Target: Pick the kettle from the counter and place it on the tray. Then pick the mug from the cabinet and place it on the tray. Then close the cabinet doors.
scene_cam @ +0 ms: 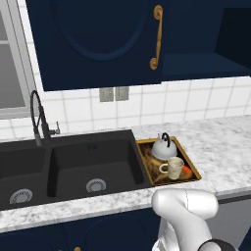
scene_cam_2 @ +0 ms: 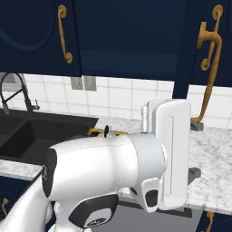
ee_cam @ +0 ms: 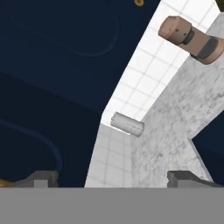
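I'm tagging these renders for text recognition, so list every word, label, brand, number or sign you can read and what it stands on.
None: no readable text anywhere.
The tray bears a swirly pattern and holds an orange-red object, no lettering.
The kettle, the mug and the cabinet doors are unmarked.
The wall outlets show no legible marks.

Navy cabinet doors [scene_cam: 98, 39], brass handles [scene_cam: 157, 37]. Worktop [scene_cam: 220, 142] white-grey speckled. Tray [scene_cam: 195, 169] golden-brown rim, dark swirly inside. Kettle [scene_cam: 163, 148] silver-grey, black handle. Mug [scene_cam: 174, 167] cream. Sink [scene_cam: 68, 166] black.
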Motion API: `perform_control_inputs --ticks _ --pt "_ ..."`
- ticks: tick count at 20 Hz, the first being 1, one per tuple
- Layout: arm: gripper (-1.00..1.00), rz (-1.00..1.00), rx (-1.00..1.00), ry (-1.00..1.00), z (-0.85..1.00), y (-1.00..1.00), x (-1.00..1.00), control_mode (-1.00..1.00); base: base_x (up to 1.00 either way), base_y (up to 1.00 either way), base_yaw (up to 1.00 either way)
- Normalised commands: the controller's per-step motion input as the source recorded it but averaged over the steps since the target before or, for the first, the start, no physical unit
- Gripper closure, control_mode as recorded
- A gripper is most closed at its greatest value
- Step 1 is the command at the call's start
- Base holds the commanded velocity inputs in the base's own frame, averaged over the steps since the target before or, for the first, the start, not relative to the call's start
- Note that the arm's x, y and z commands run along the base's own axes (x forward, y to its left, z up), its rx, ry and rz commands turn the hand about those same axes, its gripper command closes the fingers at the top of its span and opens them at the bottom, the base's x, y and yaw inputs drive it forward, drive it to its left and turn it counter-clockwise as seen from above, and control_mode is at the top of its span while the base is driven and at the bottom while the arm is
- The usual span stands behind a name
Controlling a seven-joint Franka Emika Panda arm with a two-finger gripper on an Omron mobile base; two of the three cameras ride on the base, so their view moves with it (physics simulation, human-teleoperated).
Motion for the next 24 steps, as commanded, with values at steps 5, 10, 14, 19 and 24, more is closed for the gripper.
perform_control_inputs --ticks 5,10,14,19,24 --pt "-1.00 0.00 0.00 0.06 0.00 -0.37 0.32 -1.00 0.00 0.00 0.00" --pt "-1.00 0.06 0.00 0.11 -0.02 -0.05 0.56 -1.00 0.00 0.00 0.00" --pt "-1.00 0.15 0.00 0.14 -0.05 0.16 0.64 -1.00 0.00 0.00 0.00" --pt "-1.00 0.22 0.00 0.13 -0.08 0.38 0.65 -1.00 0.00 0.00 0.00" --pt "-1.00 0.25 0.00 0.12 -0.25 0.54 0.59 -1.00 0.00 0.00 0.00"
